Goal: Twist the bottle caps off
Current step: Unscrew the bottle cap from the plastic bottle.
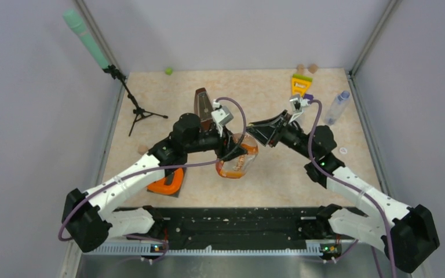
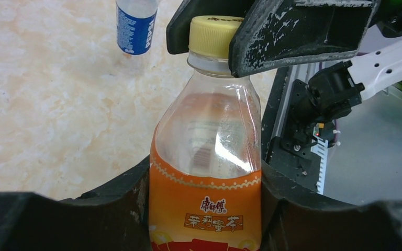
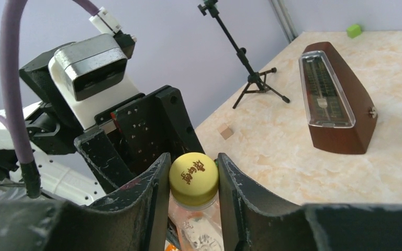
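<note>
Gripping one orange bottle (image 2: 205, 178), two pincers; right pincer (image 3: 193, 180) pinches one yellow cap (image 3: 193, 178).

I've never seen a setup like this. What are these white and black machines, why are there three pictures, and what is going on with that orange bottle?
They are two robot arms bolted at the table's near edge. One picture looks down from above; the other two come from small cameras on each wrist. The left end effector clamps the orange bottle around its body, holding it off the table. The right end effector pinches its yellow cap, in position to twist it off. Also on the table: a brown metronome, a small tripod, another clear bottle standing at the right, a white cap and a green cube.
</note>
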Tool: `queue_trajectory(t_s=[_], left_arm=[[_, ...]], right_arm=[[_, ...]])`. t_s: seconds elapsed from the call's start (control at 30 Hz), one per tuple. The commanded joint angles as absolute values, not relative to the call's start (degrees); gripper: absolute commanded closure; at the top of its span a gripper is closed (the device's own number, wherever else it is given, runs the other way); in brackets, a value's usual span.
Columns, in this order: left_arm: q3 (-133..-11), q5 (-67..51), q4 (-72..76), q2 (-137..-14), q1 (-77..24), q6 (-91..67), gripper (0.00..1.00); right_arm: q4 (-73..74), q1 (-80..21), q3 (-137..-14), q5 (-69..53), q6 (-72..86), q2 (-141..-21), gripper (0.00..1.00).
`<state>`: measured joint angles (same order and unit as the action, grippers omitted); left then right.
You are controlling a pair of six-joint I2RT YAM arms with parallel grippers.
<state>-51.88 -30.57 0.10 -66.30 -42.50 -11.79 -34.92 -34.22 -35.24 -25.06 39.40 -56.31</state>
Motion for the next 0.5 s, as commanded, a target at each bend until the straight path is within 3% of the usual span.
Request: queue_trajectory(t_s=[0.0, 0.07, 0.13, 0.47], left_arm=[[-55.1, -25.2, -2.0, -68.4, -44.3, -9.4, 1.0], [-55.3, -19.9, -3.4, -68.2, -45.9, -8.3, 1.0], [-56.0, -12.4, -5.1, -68.2, -48.0, -7.0, 1.0], [-54.2, 6.1, -1.6, -65.5, -54.3, -6.3, 1.0]], right_arm=[[-34.1, -36.0, -35.8, -24.0, 38.8, -54.4, 0.59], [-37.3, -36.0, -33.5, -20.9, 40.8, -53.4, 0.43], [-38.4, -36.0, -32.2, -18.1, 42.4, -52.6, 0.39], [-33.2, -36.0, -34.0, -12.4, 44.5, -53.8, 0.47]])
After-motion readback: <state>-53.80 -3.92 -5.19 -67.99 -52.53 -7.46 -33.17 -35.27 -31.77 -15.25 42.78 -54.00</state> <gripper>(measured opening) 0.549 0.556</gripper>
